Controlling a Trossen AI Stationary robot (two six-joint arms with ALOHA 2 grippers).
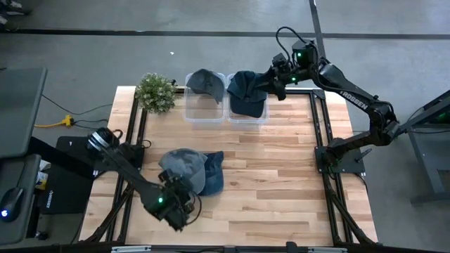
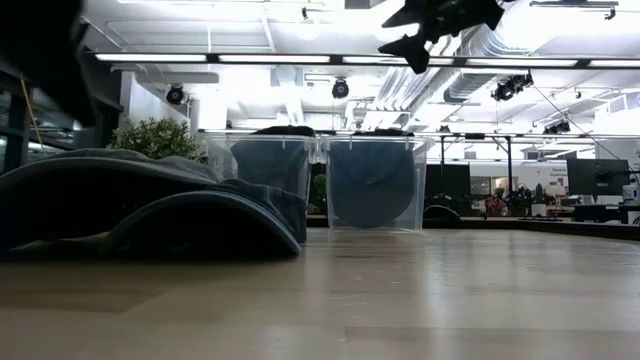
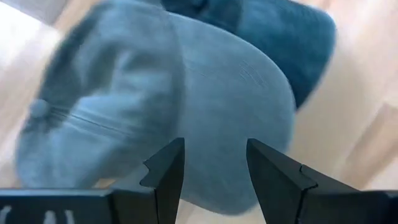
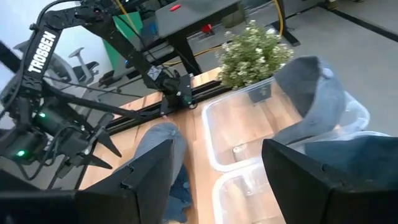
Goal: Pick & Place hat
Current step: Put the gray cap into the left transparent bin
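Two caps are binned already; left gripper (image 1: 181, 202), jaws parted and empty, is lined up on grey cap (image 1: 184, 167) for grasping; right gripper (image 1: 275, 83) is spread empty above bins.

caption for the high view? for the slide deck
Left gripper open beside the grey cap on the table; right gripper above a cap-filled bin.

Off my table's far left corner I see a small leafy potted plant (image 1: 155, 92). On the floor to the left of the table (image 1: 281, 169) lies a yellow cable (image 1: 55, 123), next to a grey desk (image 1: 20, 105) that carries a computer mouse (image 1: 5, 213).
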